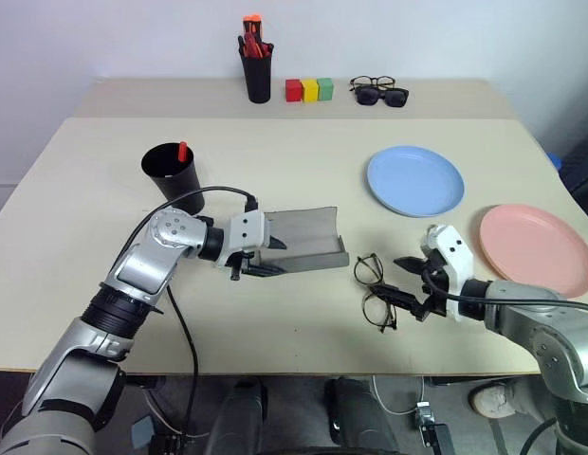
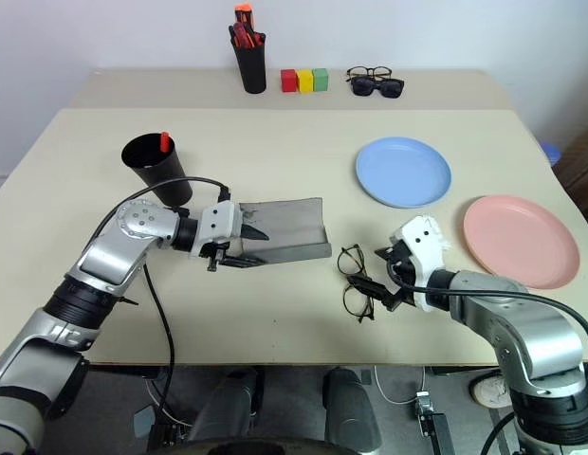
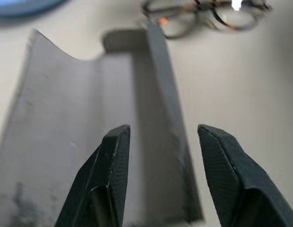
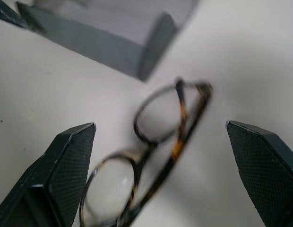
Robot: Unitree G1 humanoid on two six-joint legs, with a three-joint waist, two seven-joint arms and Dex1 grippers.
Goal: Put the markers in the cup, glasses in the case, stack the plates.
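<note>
With the grey case (image 1: 308, 242) lying open on the bench (image 1: 76, 237) and the left tool (image 1: 259, 263) parted at its near end, gripping nothing, the right tool (image 1: 411, 287) spreads wide over the glasses (image 1: 373, 290) beside it, needing to pinch the frame.

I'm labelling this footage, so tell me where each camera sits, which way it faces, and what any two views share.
Left eye view: on the head, looking forward and down over the table; both arms show.
Right eye view: beside it, the same scene.
Left wrist view: looks along the left tool, open, one finger over the open case.
Right wrist view: looks along the right tool, wide open, at the glasses.
Shared: both wrist views show the case and the glasses.
</note>
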